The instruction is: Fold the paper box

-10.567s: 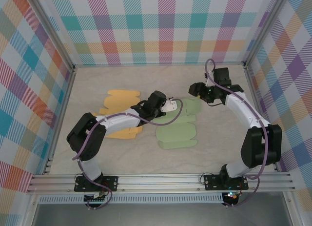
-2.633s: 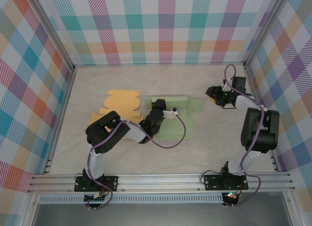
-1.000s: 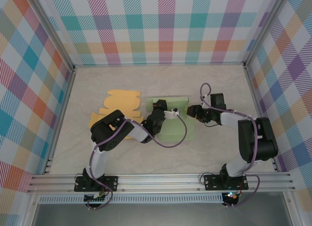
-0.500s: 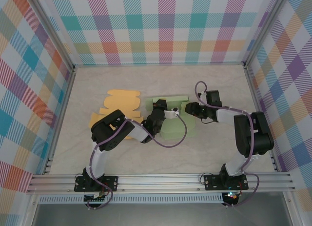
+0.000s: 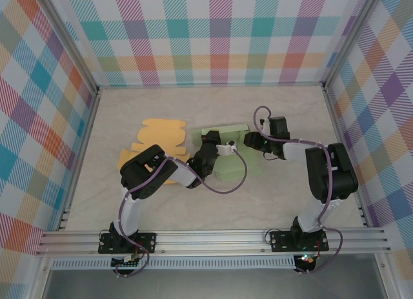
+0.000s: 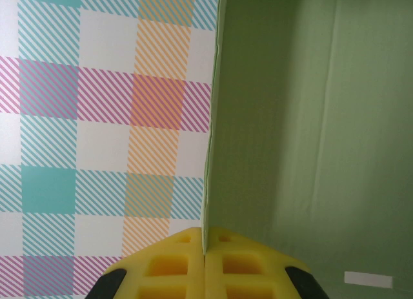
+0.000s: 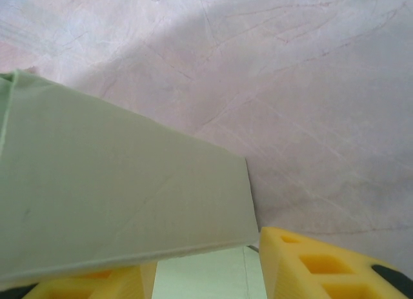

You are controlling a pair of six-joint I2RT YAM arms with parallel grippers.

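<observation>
Beige table inside plaid walls. At mid-table sits the half-formed green paper box. The left gripper is clamped tight on the thin edge of an upright wall, anchoring it. The right gripper, jaws part-open and gripping nothing, meets the side flap. It is best to push squarely along the crease. Farther left lies an orange blank.

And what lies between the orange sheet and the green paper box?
In the top view, a strip of bare table parts the orange sheet from the green paper box; nearer us, the left arm crosses it.
</observation>
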